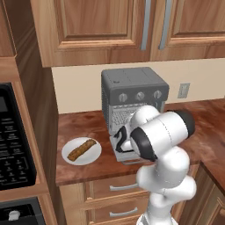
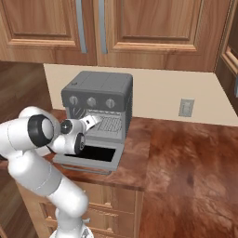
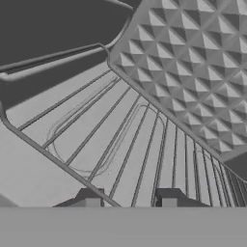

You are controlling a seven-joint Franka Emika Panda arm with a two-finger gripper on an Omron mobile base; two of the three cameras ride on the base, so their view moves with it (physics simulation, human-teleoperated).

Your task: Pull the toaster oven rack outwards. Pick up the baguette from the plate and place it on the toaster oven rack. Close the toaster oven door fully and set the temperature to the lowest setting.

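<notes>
Toaster oven (image 2: 97, 100) at centre frame in the right base view, standing on the counter (image 2: 186, 158) against the back wall; its door (image 2: 88, 157) lies folded down flat in front, which leaves the cavity open to you. The gripper (image 2: 95, 121) is reached into the mouth of the cavity, just under the row of three knobs. In the hand view the toaster oven rack (image 3: 125, 144) runs as thin wires from lower left to upper right, and the two dark fingers (image 3: 89, 198) rise at the bottom edge, one on each side of the rack's front wire, at a middling gap; whether they already pinch that wire you cannot tell. Judged from this pose, the step in hand is the grasp that lets you draw the rack outward. The baguette (image 1: 82, 149) lies untouched across the white plate (image 1: 70, 159), left of the oven in the left base view, near the counter's front edge, apart from the arm.
</notes>
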